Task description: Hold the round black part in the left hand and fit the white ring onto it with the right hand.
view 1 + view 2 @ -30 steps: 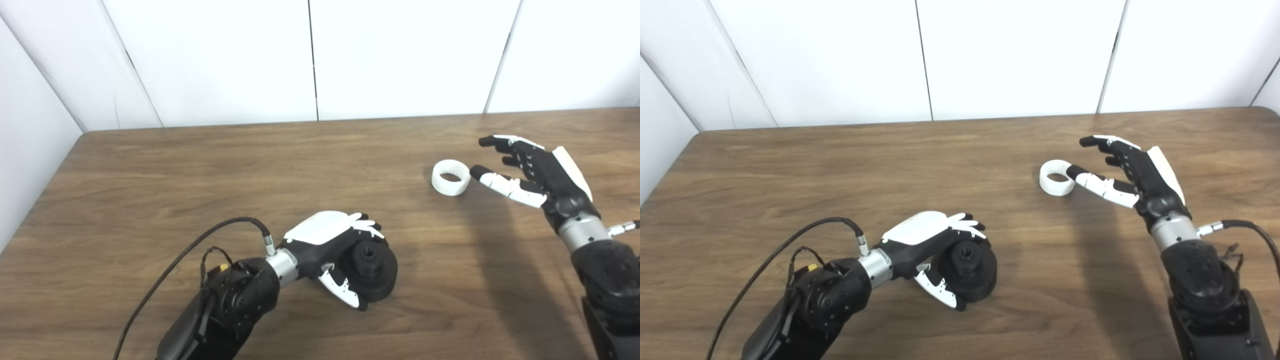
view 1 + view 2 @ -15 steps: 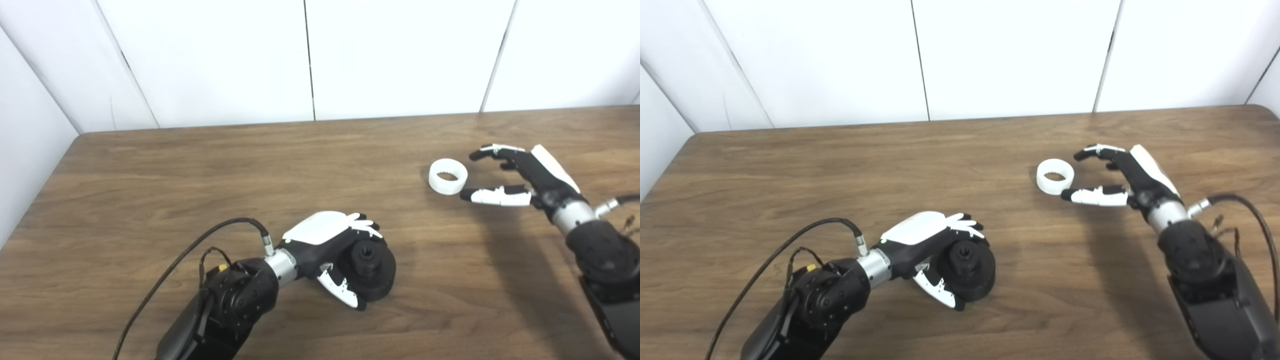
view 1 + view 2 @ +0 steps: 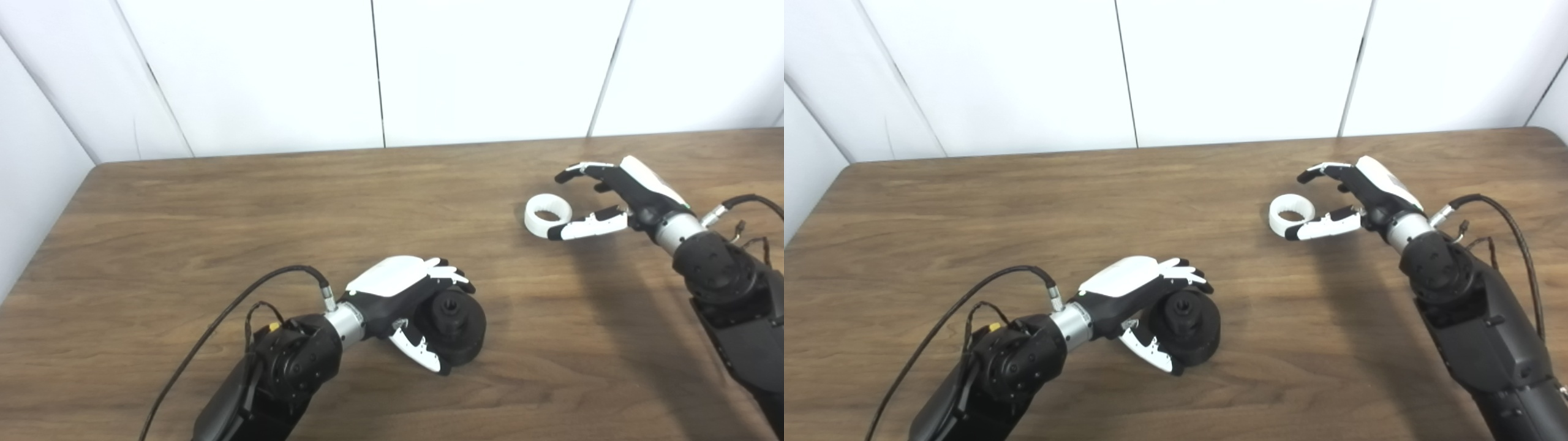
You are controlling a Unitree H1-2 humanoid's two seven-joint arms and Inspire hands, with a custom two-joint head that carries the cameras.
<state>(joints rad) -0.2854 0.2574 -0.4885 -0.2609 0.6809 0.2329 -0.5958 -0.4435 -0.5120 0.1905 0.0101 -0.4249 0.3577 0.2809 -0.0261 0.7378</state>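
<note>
Ring: one, white, far right on table.
Black part: one, clasped by left hand.
Right hand: spread beside ring (thumb in front).

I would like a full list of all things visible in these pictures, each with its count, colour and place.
white ring: one, white, lying flat on the table, right far part, by the tip of the right hand's thumb.
round black part: one, black, resting on the table, near centre, inside the left hand.
table: one, brown wood, across the whole view.
wall panels: white, behind the table.
left hand: one, black and white, closed around the round black part.
right hand: one, black and white, open beside the white ring.
</note>
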